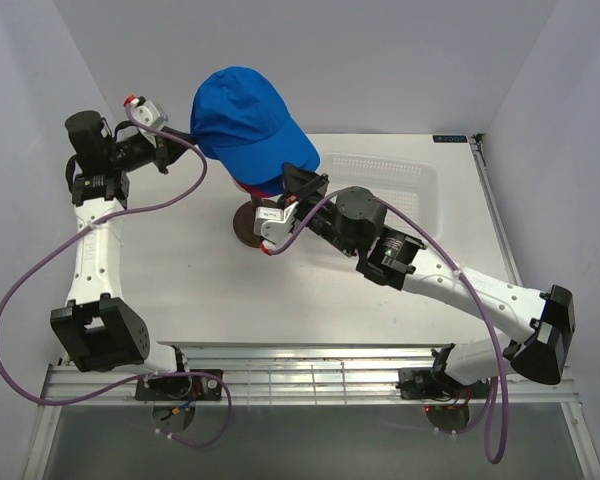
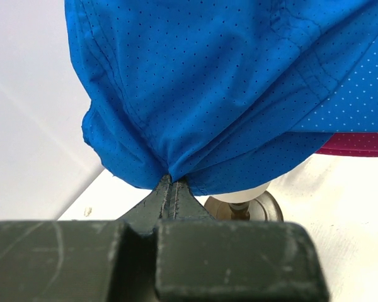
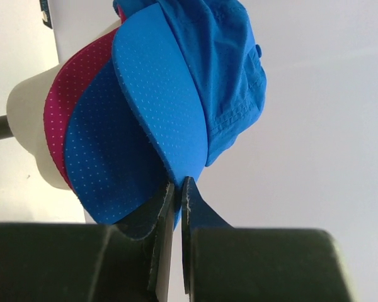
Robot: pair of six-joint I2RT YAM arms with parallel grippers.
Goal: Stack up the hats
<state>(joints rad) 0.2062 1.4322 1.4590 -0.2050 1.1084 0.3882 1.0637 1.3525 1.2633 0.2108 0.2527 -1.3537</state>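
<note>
A bright blue hat (image 1: 248, 118) sits on top of the stack on the cream mannequin head. My left gripper (image 1: 183, 145) is shut on the back edge of this hat's crown (image 2: 208, 94), with the fabric bunched between the fingertips. My right gripper (image 1: 302, 186) is shut on the tip of its brim (image 3: 164, 100). Under it, the right wrist view shows a second blue brim (image 3: 107, 163) and a magenta-pink brim (image 3: 66, 107). The pink hat also peeks out in the top view (image 1: 261, 188) and the left wrist view (image 2: 359, 143). I cannot see a fourth hat.
The mannequin head (image 3: 25, 107) stands on a dark round stand (image 1: 247, 224) at the table's back centre. A white perforated basket (image 1: 400, 185) lies to its right, behind my right arm. White walls close in the table at the back and sides.
</note>
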